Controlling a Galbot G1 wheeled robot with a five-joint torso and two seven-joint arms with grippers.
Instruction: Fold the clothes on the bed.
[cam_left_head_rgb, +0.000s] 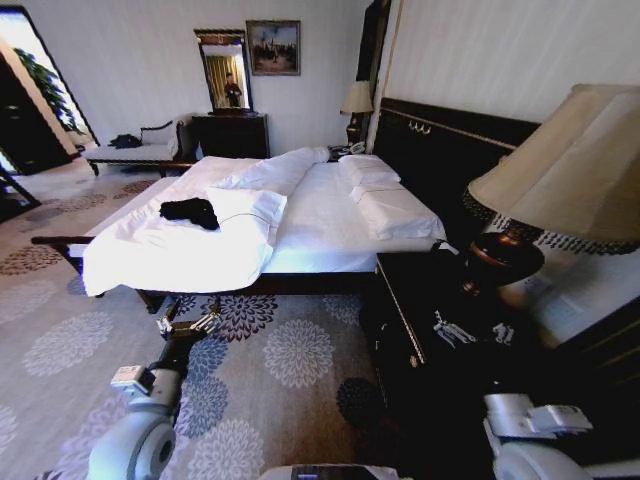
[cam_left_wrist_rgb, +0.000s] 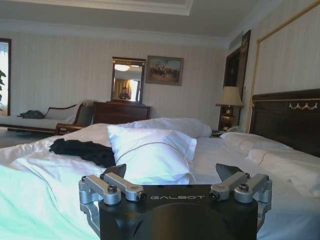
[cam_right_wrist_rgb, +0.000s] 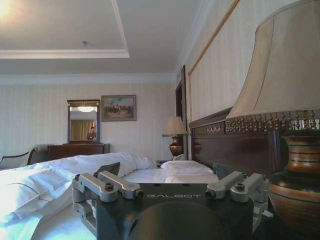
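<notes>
Both hands wide: left hand (cam_left_head_rgb: 188, 325) short of bed (cam_left_head_rgb: 330, 215), right hand (cam_left_head_rgb: 472, 330) over nightstand (cam_left_head_rgb: 420, 290) beside lamp (cam_left_head_rgb: 560, 190).

Left tool (cam_left_head_rgb: 188, 322), right tool (cam_left_head_rgb: 474, 331) open, forward.

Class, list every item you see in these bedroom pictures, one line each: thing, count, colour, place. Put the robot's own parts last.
Crumpled cotton T-shirt: one, black, on the duvet near the bed's foot.
Double bed: one, white bedding, dark headboard, room centre.
Pillows: several, white, by the headboard.
Table lamps: two, beige shades, one on each side of the bed.
Framed mirror: one, above the dark dresser.
Framed painting: one, far wall.
Left gripper: open, over the carpet before the bed.
Right gripper: open, over the nightstand.
</notes>
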